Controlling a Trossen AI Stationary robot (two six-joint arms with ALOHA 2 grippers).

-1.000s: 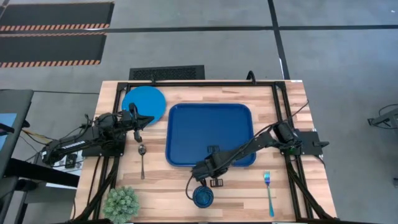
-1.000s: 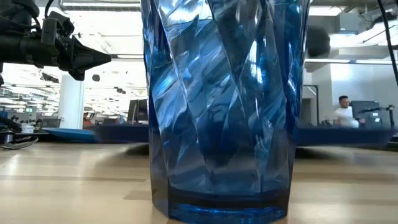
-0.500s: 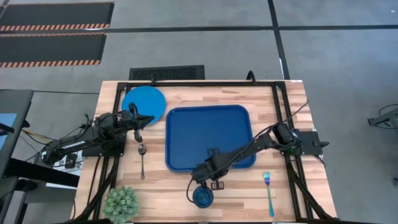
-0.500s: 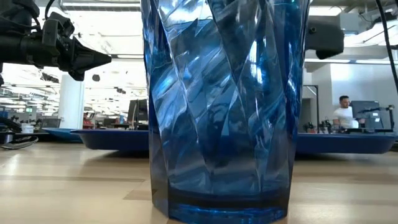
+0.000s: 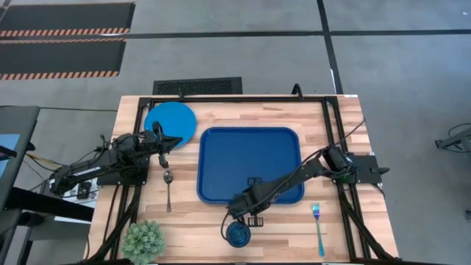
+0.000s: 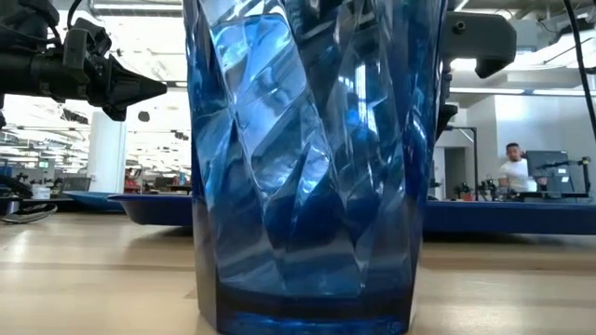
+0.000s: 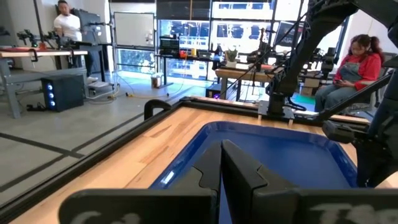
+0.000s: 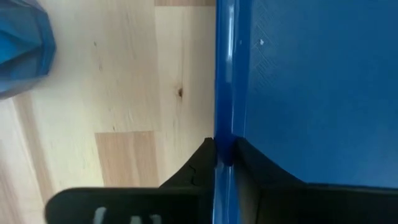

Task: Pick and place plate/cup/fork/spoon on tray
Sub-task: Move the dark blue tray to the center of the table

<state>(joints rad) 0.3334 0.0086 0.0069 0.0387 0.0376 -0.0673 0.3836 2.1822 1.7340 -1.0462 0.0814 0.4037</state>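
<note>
Table (image 5: pixel 221 221): light wood, black frame, seen whole from above.

Tray (image 5: pixel 250 162): lies flat mid-table. The wrist camera shows its near rim (image 8: pixel 224 93) pinched between the right gripper's two fingers, one on the wood side, one on the tray side.

Right gripper (image 5: pixel 246 202): at the tray's near edge, about at its middle; closed on the rim. Its arm reaches in from the table's right side.

Cup (image 5: pixel 239 233): stands upright on the wood just in front of the right gripper, apart from the tray. It fills most of the low view (image 6: pixel 307 167), faceted and translucent.

Plate (image 5: pixel 170 121): lies on the table's far left, just beside the tray's far left corner, not on it.

Spoon (image 5: pixel 168 190): on the wood left of the tray, handle towards the near edge.

Fork (image 5: pixel 318 228): on the wood near the right near corner, tines towards the tray, well apart from the cup.

Left gripper (image 5: pixel 166 143): hangs above the table between plate and spoon; fingers (image 7: pixel 217 168) pressed together, holding nothing.

Plant (image 5: pixel 143 240): small green, near left corner of the table.

Room beyond: a seated person (image 7: pixel 354 68) at a desk; another person (image 6: pixel 511 167) far off.
</note>
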